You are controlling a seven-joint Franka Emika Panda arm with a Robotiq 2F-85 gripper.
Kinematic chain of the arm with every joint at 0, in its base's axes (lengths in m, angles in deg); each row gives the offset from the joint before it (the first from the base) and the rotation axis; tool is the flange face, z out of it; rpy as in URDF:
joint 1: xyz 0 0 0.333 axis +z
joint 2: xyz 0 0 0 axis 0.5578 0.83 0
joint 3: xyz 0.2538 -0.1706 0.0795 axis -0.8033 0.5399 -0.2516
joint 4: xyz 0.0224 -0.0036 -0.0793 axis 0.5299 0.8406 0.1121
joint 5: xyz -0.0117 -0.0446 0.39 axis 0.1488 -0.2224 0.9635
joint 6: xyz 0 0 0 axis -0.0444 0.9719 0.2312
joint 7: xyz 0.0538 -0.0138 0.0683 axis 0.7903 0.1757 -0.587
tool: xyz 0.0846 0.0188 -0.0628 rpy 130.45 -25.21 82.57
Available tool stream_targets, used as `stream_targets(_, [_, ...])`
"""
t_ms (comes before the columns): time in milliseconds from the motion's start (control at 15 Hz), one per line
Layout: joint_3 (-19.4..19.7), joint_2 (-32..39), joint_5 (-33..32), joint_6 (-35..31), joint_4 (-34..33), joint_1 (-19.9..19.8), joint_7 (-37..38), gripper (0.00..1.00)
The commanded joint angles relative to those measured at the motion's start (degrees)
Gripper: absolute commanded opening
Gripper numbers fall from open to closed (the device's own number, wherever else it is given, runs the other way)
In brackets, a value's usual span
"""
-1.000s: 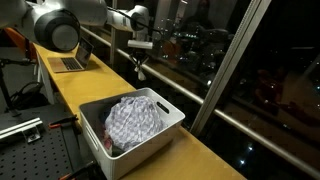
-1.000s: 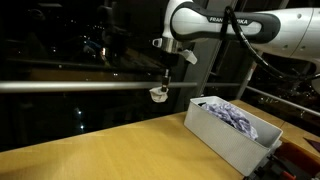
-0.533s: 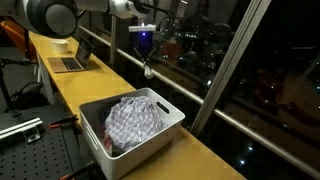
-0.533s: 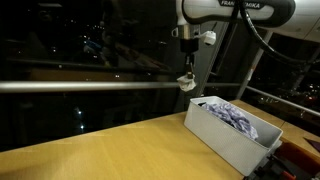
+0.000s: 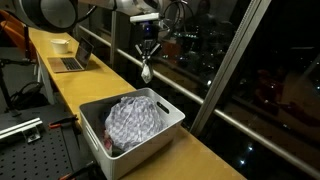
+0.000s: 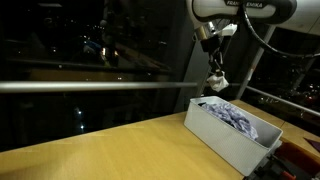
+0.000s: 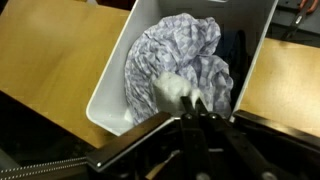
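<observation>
One claw (image 5: 147, 62), and I have it clamped together on a small white wad (image 5: 146, 74) that dangles just under the fingertips. The wad hangs in the air above one end of the white bin (image 5: 172, 119), which holds a crumpled checked cloth (image 5: 132, 120). The bin sits on the wooden bench (image 5: 205, 152) beside the dark window (image 5: 250, 70).

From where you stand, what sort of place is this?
Probably a lab or office workroom at night: a long wooden bench runs along dark windows, with a laptop on it and a perforated metal breadboard beside it.
</observation>
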Motion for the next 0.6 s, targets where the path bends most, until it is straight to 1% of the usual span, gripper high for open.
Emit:
stream_targets(0, [-1.16,0.89,0.59,3.97,-0.88,-2.81,0.78,0.01])
stream_targets(200, [-1.74,2.19,1.38,4.96,-1.47,-5.27,0.82,0.01])
stream_targets(333, [-2.11,3.30,2.00,4.28,-1.74,-6.72,1.01,0.01])
stream_targets(400, [-2.38,3.90,2.50,3.93,-1.85,-7.46,1.28,0.29])
stream_targets(467, [-2.61,4.38,2.96,3.67,-1.88,-8.16,1.33,0.31])
stream_targets(533, [-2.81,4.95,3.40,3.34,-1.94,-8.75,1.32,0.37])
